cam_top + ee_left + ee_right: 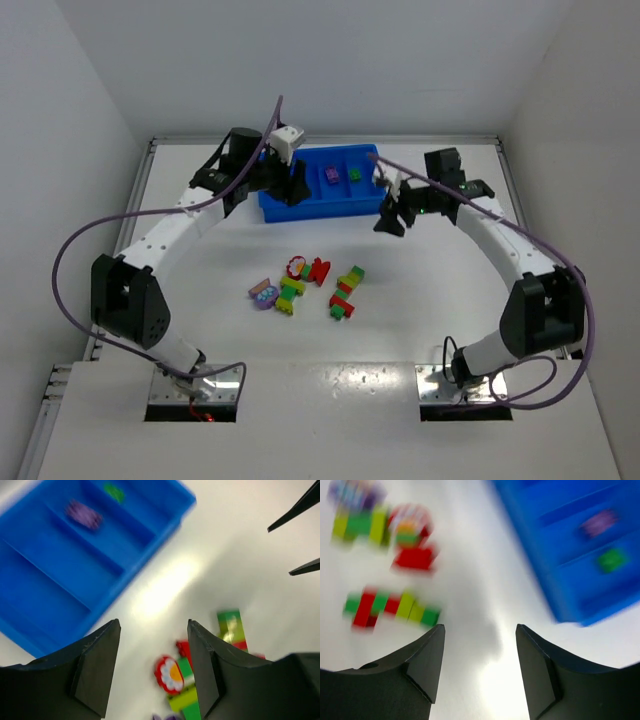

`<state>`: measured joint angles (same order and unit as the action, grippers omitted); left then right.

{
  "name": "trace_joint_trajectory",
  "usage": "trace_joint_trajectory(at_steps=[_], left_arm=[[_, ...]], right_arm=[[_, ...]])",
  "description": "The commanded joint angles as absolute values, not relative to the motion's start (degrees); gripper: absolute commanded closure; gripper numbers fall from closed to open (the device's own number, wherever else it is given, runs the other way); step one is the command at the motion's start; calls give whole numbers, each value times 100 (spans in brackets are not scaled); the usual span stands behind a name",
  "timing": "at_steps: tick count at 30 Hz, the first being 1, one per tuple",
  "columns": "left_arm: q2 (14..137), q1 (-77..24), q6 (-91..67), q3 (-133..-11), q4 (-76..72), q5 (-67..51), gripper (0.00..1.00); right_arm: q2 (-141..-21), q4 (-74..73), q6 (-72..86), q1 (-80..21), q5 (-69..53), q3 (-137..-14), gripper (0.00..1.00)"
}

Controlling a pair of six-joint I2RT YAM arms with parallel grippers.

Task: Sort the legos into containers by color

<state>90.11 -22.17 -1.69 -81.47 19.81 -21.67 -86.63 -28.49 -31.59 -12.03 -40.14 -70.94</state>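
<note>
Both claws hang spread and empty over the tabletop (430,300): the left claw (154,626) is at the tray's (330,208) left front corner, and the right claw (480,628) is off its right front corner. The loose legos (305,287) lie on the robot's side of both claws, between them. The red-green strip (345,292) runs roughly near-to-far (the right arm looks closer to it). A purple brick (330,175) and a green brick (354,174) sit in neighbouring tray compartments. No writing is readable.

Blue tray (320,209), purple brick (331,175) and green brick (354,174) in adjacent compartments; other legos (305,285) clustered outside.
</note>
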Motion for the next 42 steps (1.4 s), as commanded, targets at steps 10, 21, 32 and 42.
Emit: trace_joint_trajectory(at_steps=[10,21,32,42], left_arm=[[8745,-1460,457,-7515,3322,-4025,35],[8543,-1047,457,-7242,3375,-3718,32],[8542,-993,457,-7189,3375,-3718,32],[8648,-993,457,-7189,3375,-3612,32]], right_arm=[[-9948,-5722,-9333,-1616,-4474,-6916,39],[-10187,-4896,-10099,-2267,-4210,-6416,30],[-10924,-4702,-10151,-2426,-3964,-6881,30],[-11285,-4632,-10151,-2426,-3911,-7198,49]])
